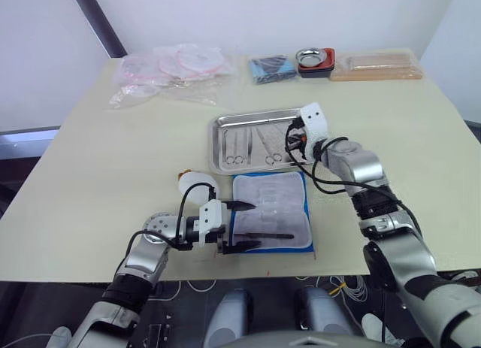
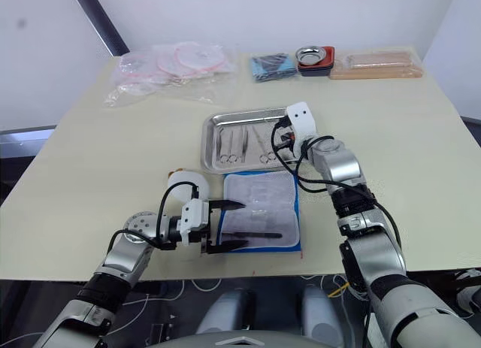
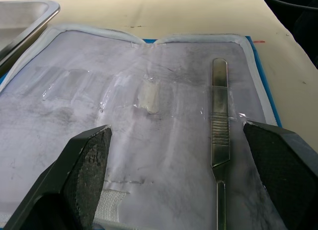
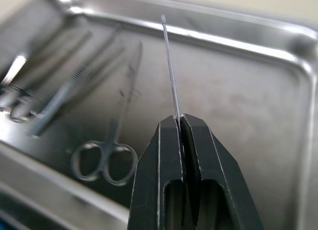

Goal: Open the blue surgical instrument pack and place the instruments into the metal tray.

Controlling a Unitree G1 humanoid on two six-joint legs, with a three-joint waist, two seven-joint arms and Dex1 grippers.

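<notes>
Lying open flat on the cream table (image 1: 105, 175), the blue surgical instrument pack (image 1: 271, 211) shows its grey-white lining, clear stitched slots nearly emptied — one flat steel scalpel handle (image 3: 219, 140) with a ribbed grip is left. Just beyond it, the shallow stainless metal tray (image 1: 222, 124) already holds ring-handled scissors (image 4: 105, 160) and slim tools. The right gripper (image 4: 181, 121), fingers clamped on a thin wire-like probe (image 4: 169, 61), hangs over the tray. The left gripper (image 1: 242, 226) rests at the pack's near-left edge, fingers spread wide. Judging by this, the job is nearly finished.

end effector (image 4: 181, 121) pinching probe (image 4: 170, 66), above metal tray (image 4: 258, 91)
</notes>
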